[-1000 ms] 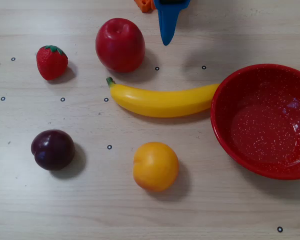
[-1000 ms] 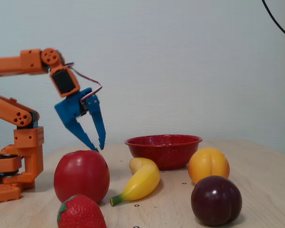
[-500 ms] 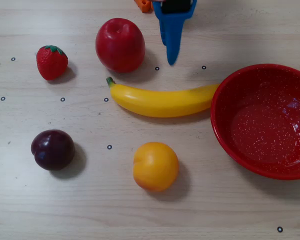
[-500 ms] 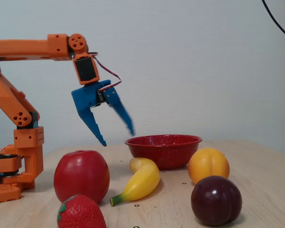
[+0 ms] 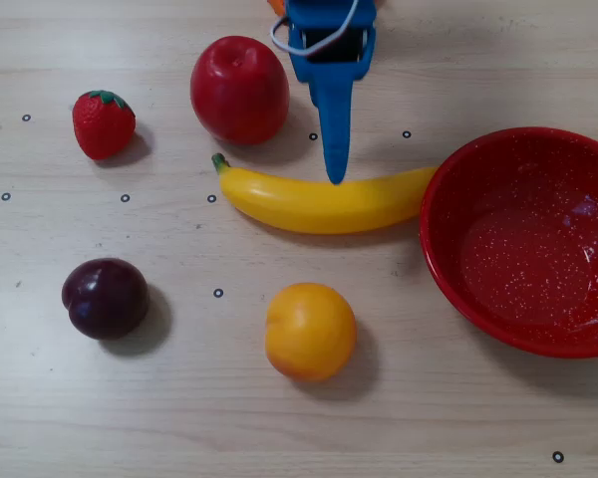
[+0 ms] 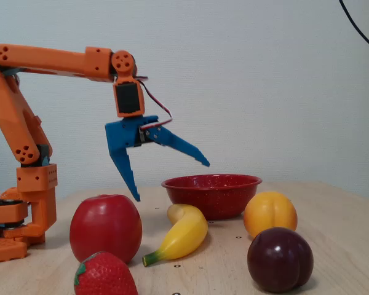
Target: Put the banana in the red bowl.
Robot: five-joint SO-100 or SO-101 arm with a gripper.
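The yellow banana [image 5: 319, 204] lies on the wooden table with its green stem tip to the left in the overhead view and its other end touching the rim of the red bowl [image 5: 523, 249]. The speckled bowl is empty. In the fixed view the banana [image 6: 184, 233] lies in front of the bowl [image 6: 212, 193]. My blue gripper [image 5: 332, 129] hangs above the banana's middle and far side. The fixed view shows it [image 6: 171, 180] open and empty, clear of the banana, one finger pointing down and the other out towards the bowl.
A red apple [image 5: 239, 90] sits just left of the gripper. A strawberry [image 5: 104, 123] is at the far left, a dark plum [image 5: 105, 297] at the lower left, and a round yellow-orange fruit [image 5: 310, 331] below the banana. The orange arm base [image 6: 24, 203] stands at the left.
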